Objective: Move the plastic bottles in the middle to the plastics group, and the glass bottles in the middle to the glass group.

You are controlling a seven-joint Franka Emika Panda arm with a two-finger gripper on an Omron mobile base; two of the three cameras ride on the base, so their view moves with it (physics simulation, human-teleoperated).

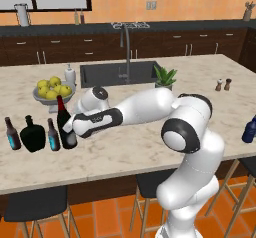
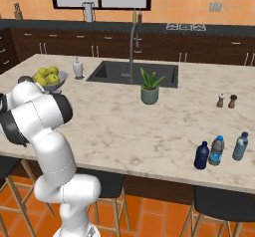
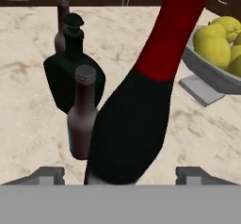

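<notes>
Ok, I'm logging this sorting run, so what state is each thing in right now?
wine bottle: upright on the counter, between the jaws
gripper: jaws open around the wine bottle
beer bottles: both upright, capped
flask: upright, stoppered
plastic bottles: three upright, capped
fruit bowl: full of yellow fruit
</notes>
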